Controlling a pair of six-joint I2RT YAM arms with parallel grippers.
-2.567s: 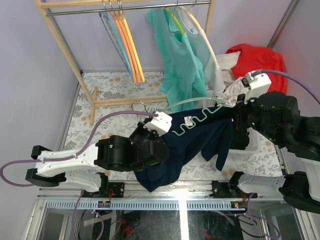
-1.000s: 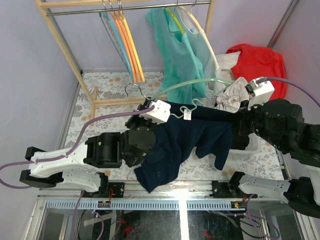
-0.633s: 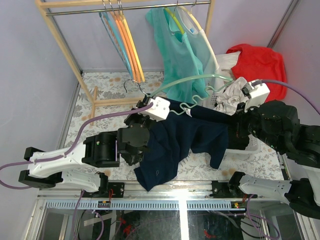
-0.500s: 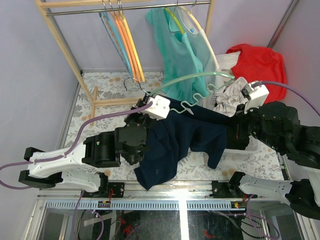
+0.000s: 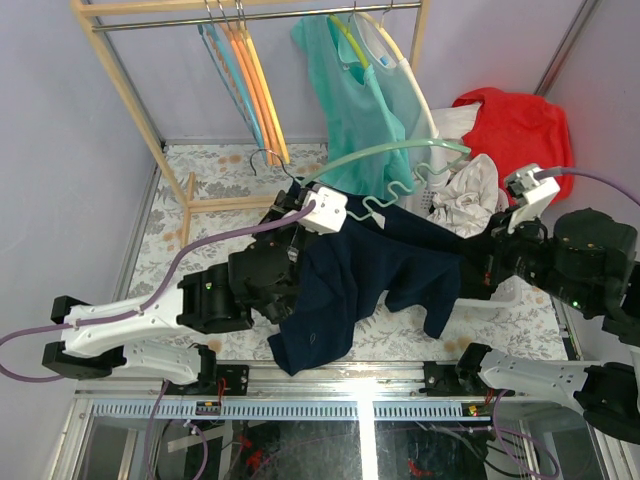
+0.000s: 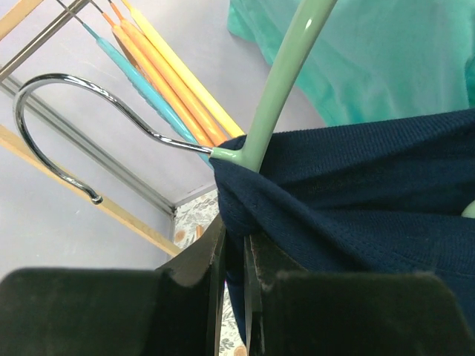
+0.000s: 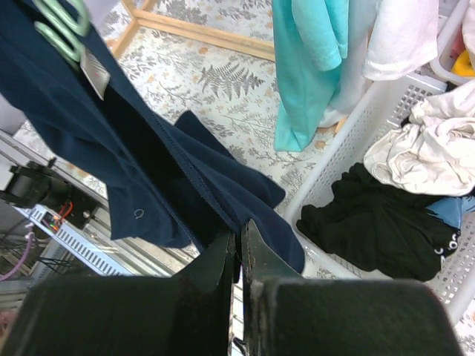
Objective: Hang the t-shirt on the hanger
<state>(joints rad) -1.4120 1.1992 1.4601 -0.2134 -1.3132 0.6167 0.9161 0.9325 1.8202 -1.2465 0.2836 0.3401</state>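
Observation:
The navy t-shirt [image 5: 365, 270] hangs stretched between my two grippers above the table. The mint-green hanger [image 5: 390, 152] arcs above it, its wavy bar running into the shirt's neck and its silver hook [image 5: 265, 160] pointing left. My left gripper [image 5: 295, 218] is shut on the t-shirt's cloth [image 6: 356, 193] just below the hanger's neck [image 6: 278, 81]; it shows in the left wrist view [image 6: 236, 245]. My right gripper [image 5: 478, 262] is shut on a seamed edge of the t-shirt [image 7: 111, 133], seen in the right wrist view [image 7: 239, 241]. The white label [image 7: 93, 67] hangs by the wavy bar [image 7: 59, 26].
A wooden rack [image 5: 190, 190] stands at the back with orange and teal hangers [image 5: 262, 100] and a teal-green shirt [image 5: 360, 110]. A red garment [image 5: 515, 120] lies at the back right. A white laundry basket [image 7: 349, 133] holds black and white clothes at the right.
The left gripper has carried the hanger and the shirt's neck up and back toward the rack. The right gripper has barely moved, and the shirt is stretched out between them.

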